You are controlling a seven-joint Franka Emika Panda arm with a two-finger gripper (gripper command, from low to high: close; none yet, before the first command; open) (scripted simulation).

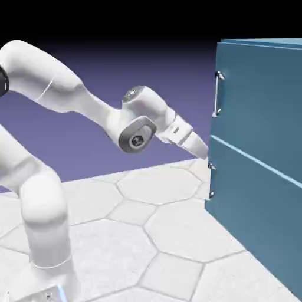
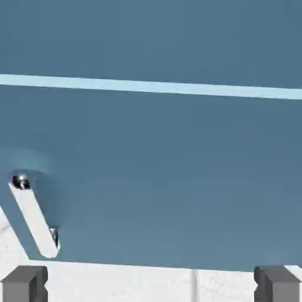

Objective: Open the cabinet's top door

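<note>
The teal-blue cabinet (image 1: 259, 165) stands at the right of the exterior view. Its top door (image 1: 265, 100) carries a short vertical silver handle (image 1: 218, 93) near the left edge. My gripper (image 1: 204, 151) hovers just left of the cabinet at the height of the seam between the two doors, well below that handle. It touches nothing. In the hand view a pale seam (image 2: 153, 87) splits the top door (image 2: 153, 35) from the lower door (image 2: 165, 177). My gripper (image 2: 150, 286) is open, its grey fingertips (image 2: 23, 284) far apart and nothing between them.
The lower door's own silver handle (image 1: 211, 180) sits under the seam and appears at the lower left of the hand view (image 2: 33, 221). A white hexagon-tiled floor (image 1: 153, 236) runs under the arm up to the cabinet's base.
</note>
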